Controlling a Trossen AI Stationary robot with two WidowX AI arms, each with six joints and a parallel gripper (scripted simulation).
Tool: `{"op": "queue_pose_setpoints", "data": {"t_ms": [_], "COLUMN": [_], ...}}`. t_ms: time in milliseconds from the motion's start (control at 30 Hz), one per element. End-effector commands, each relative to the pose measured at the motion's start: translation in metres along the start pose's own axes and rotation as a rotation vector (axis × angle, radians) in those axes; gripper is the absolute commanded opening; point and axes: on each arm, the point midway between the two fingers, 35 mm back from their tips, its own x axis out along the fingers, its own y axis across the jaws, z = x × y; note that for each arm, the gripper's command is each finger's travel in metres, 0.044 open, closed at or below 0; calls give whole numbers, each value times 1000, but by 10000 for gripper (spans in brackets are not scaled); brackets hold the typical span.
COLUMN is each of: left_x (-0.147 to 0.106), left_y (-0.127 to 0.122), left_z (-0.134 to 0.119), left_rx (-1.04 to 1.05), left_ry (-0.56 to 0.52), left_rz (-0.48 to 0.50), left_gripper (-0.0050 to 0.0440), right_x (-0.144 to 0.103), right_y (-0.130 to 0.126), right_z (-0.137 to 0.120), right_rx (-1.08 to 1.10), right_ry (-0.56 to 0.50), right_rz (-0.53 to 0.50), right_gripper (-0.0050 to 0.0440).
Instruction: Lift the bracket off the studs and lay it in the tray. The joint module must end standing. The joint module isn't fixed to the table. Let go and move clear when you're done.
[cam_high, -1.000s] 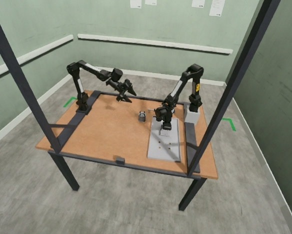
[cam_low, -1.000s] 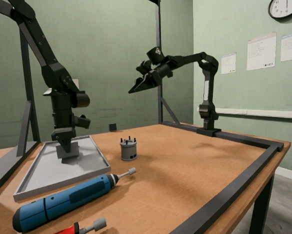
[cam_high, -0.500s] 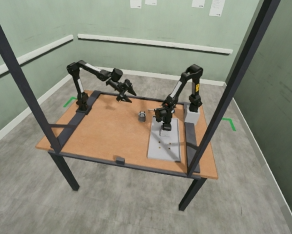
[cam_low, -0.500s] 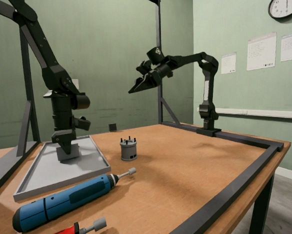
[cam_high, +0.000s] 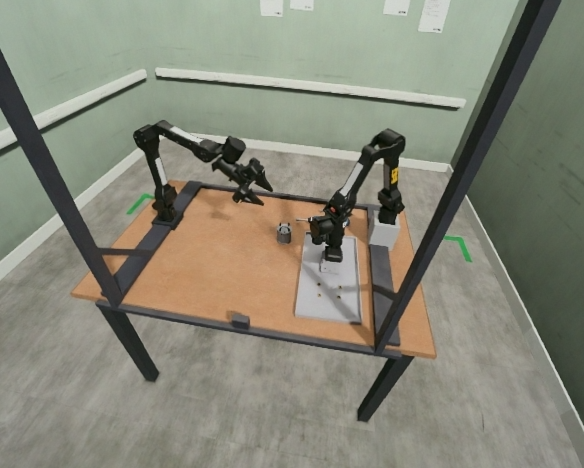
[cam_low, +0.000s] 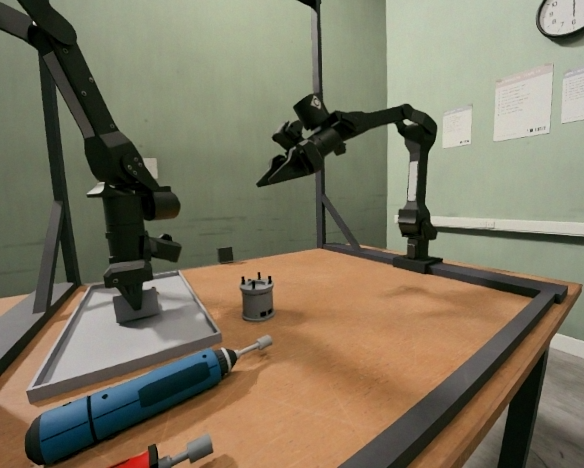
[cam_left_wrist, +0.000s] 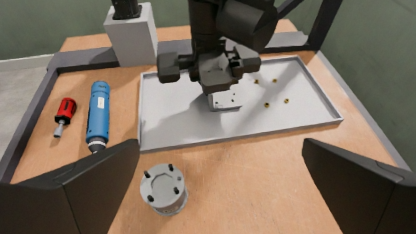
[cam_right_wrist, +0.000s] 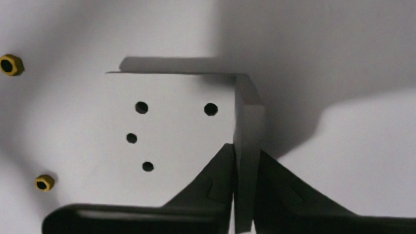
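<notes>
The grey L-shaped bracket (cam_right_wrist: 185, 125) is inside the grey tray (cam_high: 330, 285), with its holed plate flat at or just above the tray floor. It also shows in the exterior view (cam_low: 135, 306) and in the left wrist view (cam_left_wrist: 223, 100). My right gripper (cam_right_wrist: 239, 152) points straight down and is shut on the bracket's upright flange. The grey joint module (cam_low: 257, 299) (cam_left_wrist: 163, 188) stands upright on the table beside the tray, with bare studs on top. My left gripper (cam_low: 267, 177) is open and empty, high above the table and far from the module.
A blue electric screwdriver (cam_left_wrist: 98, 115) and a small red one (cam_left_wrist: 63, 114) lie on the table beside the tray. Several gold nuts (cam_left_wrist: 275, 92) lie loose in the tray. The right arm's grey pedestal (cam_high: 384, 232) stands to the right of the tray. Dark frame posts rise at the table's edges.
</notes>
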Motion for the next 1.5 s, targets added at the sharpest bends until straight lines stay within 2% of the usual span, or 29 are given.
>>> {"op": "queue_pose_setpoints", "data": {"t_ms": [0,467,533,633,767,933,1133,1400,1467], "left_x": [-7,-7,-7,-7,-7,-7,-7,-7,-7], "left_y": [0,0,0,0,0,0,0,0,0], "left_z": [11,11,11,11,11,11,11,11,11], "left_rx": [1,1,1,1,1,1,1,1,1], "left_ry": [-31,-31,-31,-31,-31,-31,-31,-31,-31], "left_rz": [-2,-2,-2,-2,-2,-2,-2,-2,-2], "left_gripper": [440,440,440,440,440,440,440,440,440], "right_x": [-3,-3,-3,-3,-3,-20,-28,-78,-80], "right_y": [3,3,3,3,3,6,6,5,5], "right_z": [3,3,3,3,3,7,7,6,6], "right_rx": [0,0,0,0,0,1,1,1,1], "right_ry": [-15,-15,-15,-15,-15,-29,-30,-31,-31], "right_rz": [9,9,9,9,9,21,21,22,22], "right_gripper": [24,360,360,432,440,440,440,440,440]}}
